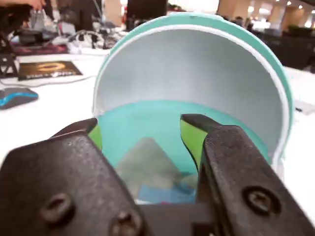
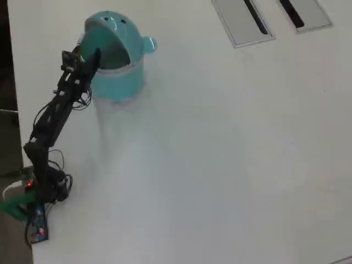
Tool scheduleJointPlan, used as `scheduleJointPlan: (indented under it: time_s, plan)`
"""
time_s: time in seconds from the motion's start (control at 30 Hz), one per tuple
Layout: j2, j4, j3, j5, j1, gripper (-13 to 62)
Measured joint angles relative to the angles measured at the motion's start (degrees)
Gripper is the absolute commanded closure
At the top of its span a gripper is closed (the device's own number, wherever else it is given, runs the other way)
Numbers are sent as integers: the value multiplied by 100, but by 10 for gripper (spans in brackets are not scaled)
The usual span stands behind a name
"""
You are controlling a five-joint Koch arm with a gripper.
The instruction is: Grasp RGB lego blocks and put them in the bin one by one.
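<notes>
The tool [image 1: 140, 135] is hanging with jaws spread apart and empty, right at the mouth of the bin [image 1: 275, 83]. The bin's opening is lying straight ahead and below it. Blue and pinkish shapes are showing blurred inside; no blocks are lying on the surface [image 2: 220, 165].

Arm extended from its base at the overhead view's lower left up to the bin near the upper left. Gripper [image 1: 140, 130] jaws stood apart, green-lined fingertips [image 1: 191, 135] separated by a clear gap, nothing held between them.
</notes>
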Motion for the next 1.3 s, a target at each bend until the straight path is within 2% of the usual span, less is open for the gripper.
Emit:
scheduleJointPlan:
  time_s: [0.2,0.67,0.9,1.3]
  plan:
    - [1063,-396,1107,0,404,198]
    - [2549,-413,2083,571,1037,171]
    - [3384,-413,2610,1441,1898,159]
    - [4131,-422,2979,2883,2505,156]
